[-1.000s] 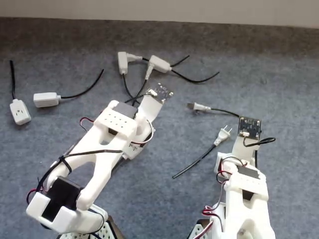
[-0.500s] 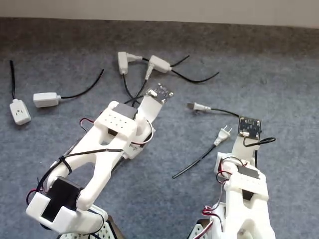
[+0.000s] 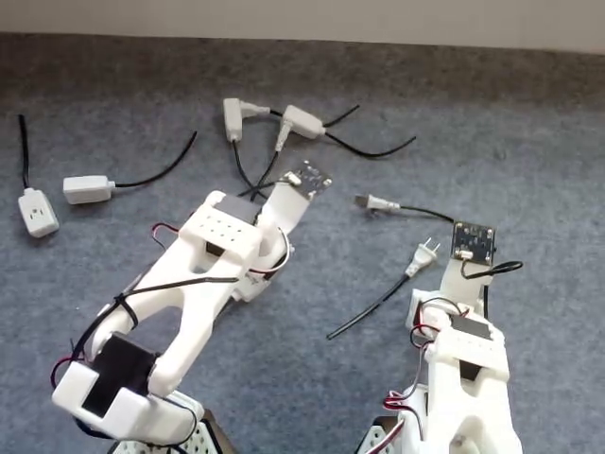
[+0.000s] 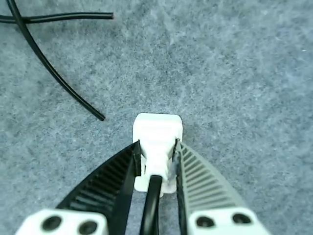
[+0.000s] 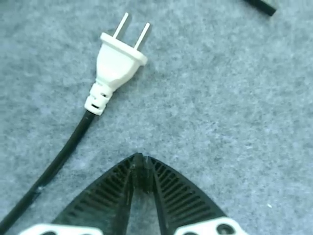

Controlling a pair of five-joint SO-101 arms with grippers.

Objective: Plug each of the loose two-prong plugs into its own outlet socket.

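Jaws of the left gripper [image 4: 156, 147] are clenched on a white plug over a white rectangular plastic outlet socket [image 4: 157, 128]. They pinch the plug's body, and its black cord [image 4: 149, 210] runs back between the fingers. The socket sits on the grey felt-like table cover [image 4: 244, 73]. Jaws of the right gripper [image 5: 141, 165] are pressed together on nothing, and the tips meet just short of a white moulded two-prong plug [image 5: 117, 61]. This plug lies flat on the cover, prongs pointing away from the gripper. In the high view the plug [image 3: 423, 255] lies just beside the right arm, well apart from the left arm's gripper.

The step in hand looks like pushing the left gripper's plug into that socket. To pick up the other plug later, the right gripper would probably need to part its jaws and come down over the plug's body behind the flange (not the prongs, which should be left bare). It should grasp squarely so the prongs do not twist. Lining prongs up with slots before pushing would likely avoid a jam.
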